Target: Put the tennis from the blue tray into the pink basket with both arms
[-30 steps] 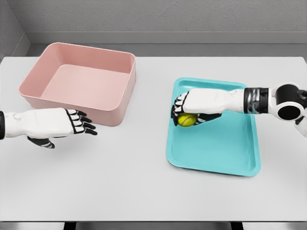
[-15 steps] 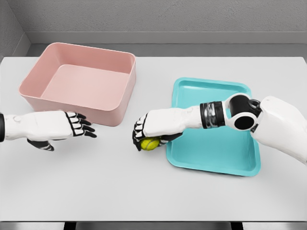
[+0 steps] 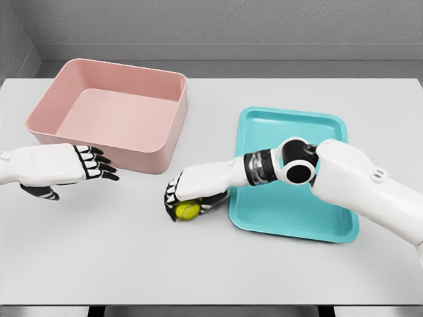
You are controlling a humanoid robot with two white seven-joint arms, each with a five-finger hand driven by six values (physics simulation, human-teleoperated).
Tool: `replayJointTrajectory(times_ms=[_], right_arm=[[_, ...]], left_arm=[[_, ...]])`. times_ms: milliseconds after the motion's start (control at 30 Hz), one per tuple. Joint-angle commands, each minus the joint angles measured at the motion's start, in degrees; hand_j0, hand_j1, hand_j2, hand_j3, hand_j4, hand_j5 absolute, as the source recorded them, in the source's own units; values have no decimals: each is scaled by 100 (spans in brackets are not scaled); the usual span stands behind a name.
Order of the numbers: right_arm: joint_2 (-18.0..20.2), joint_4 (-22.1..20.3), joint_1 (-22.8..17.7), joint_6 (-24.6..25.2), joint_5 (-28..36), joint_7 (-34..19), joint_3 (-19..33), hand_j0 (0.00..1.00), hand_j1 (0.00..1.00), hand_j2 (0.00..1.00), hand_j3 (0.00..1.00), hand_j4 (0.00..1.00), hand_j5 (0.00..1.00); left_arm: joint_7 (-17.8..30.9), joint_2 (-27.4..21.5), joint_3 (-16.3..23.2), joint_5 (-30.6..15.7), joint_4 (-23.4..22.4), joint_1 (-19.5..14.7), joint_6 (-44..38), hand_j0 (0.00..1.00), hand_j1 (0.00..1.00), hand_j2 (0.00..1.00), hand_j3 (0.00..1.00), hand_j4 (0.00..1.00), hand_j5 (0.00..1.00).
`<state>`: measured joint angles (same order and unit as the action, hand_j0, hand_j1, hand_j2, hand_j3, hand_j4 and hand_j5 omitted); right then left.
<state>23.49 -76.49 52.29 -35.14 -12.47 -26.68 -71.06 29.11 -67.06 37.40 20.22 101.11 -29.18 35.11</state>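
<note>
A yellow-green tennis ball (image 3: 187, 210) sits low over the white table, left of the blue tray (image 3: 297, 211), with my right hand (image 3: 187, 196) shut on it from above. The tray holds nothing. A pink basket (image 3: 112, 113) stands at the back left, its inside bare. My left hand (image 3: 92, 165) hovers in front of the basket's near wall, fingers spread and pointing right, holding nothing. It is well left of the ball.
The white table (image 3: 211, 264) stretches wide in front of both hands. Its front edge runs along the bottom of the view. A grey wall rises behind the table.
My right hand carried the ball leftward out of the tray and down towards the table. My left hand drifted left and slightly up, nearer the basket wall.
</note>
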Motion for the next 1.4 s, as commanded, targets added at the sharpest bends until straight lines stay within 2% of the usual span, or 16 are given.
replayJointTrajectory(times_ms=[0, 100, 133, 167, 300, 433, 500, 633, 733, 800, 833, 967, 1033, 1133, 1267, 1367], right_arm=[[-82, 64, 0, 14, 43, 5, -75, 51, 51, 51, 51, 51, 51], [-73, 64, 18, 14, 43, 5, -66, 57, 57, 57, 57, 57, 57], [-73, 38, 26, 14, 43, 14, -57, 90, 90, 90, 90, 90, 90], [-47, 11, 35, 14, 43, 14, -57, 100, 100, 100, 100, 100, 100], [111, -164, 202, 14, 43, 5, -57, 100, 100, 100, 100, 100, 100], [709, -463, 492, 14, 43, 5, -57, 100, 100, 100, 100, 100, 100], [1087, -823, 659, 14, 43, -4, -74, 100, 100, 100, 100, 100, 100], [1729, -832, 764, 14, 43, -4, -22, 100, 100, 100, 100, 100, 100], [2362, -762, 686, 14, 52, 444, 733, 100, 100, 100, 100, 100, 100], [2625, -367, 554, 14, 61, 989, 831, 100, 100, 100, 100, 100, 100], [2634, -165, 545, 14, 61, 1042, 831, 100, 100, 100, 100, 100, 100], [2915, 459, 316, 14, 69, 1042, 1332, 100, 100, 100, 100, 100, 100], [3065, 565, 299, 14, 61, 1042, 1358, 100, 100, 100, 100, 100, 100], [3100, 600, 299, 14, 69, 1042, 1367, 100, 100, 100, 100, 100, 100], [3144, 600, 299, 14, 69, 1042, 1393, 100, 100, 100, 100, 100, 100], [3161, 609, 220, 14, 69, 1042, 1393, 100, 100, 100, 100, 100, 100]], left_arm=[[-2, -35, -13, -36, -4, 0, -11, 100, 100, 100, 100, 100, 100], [-11, -132, -22, -71, -4, 0, -11, 100, 100, 100, 100, 100, 100], [-20, -132, -22, -89, -4, -9, -11, 100, 100, 100, 100, 100, 100], [-20, -132, -22, -115, -4, -9, -11, 100, 100, 100, 100, 100, 100], [-20, -132, -22, -115, -4, 0, -11, 100, 100, 100, 100, 100, 100], [-20, -140, -22, -115, -4, 9, -11, 100, 100, 100, 100, 100, 100], [-20, -184, -110, -124, -4, 26, -11, 100, 100, 100, 100, 100, 100], [-55, 17, -93, -194, 5, -17, -11, 100, 100, 100, 100, 100, 100], [-160, 299, -57, -186, 5, -26, -11, 100, 100, 100, 100, 100, 100], [-643, 764, -31, -107, 5, -18, -11, 100, 100, 100, 100, 100, 100], [-942, 853, -22, -1, 5, -44, -11, 100, 100, 100, 100, 100, 100], [-960, 1213, 57, 8, 5, -97, -11, 100, 100, 100, 100, 100, 100], [-916, 1213, 312, 17, 5, -263, -11, 100, 100, 100, 100, 100, 100], [-925, 1231, 1059, -19, 5, -1134, -11, 100, 100, 100, 100, 100, 100], [-934, 1635, 1498, -19, 5, -1599, -11, 100, 100, 100, 100, 100, 100], [-881, 1723, 1964, -10, 5, -1670, -11, 100, 100, 100, 100, 100, 100]])
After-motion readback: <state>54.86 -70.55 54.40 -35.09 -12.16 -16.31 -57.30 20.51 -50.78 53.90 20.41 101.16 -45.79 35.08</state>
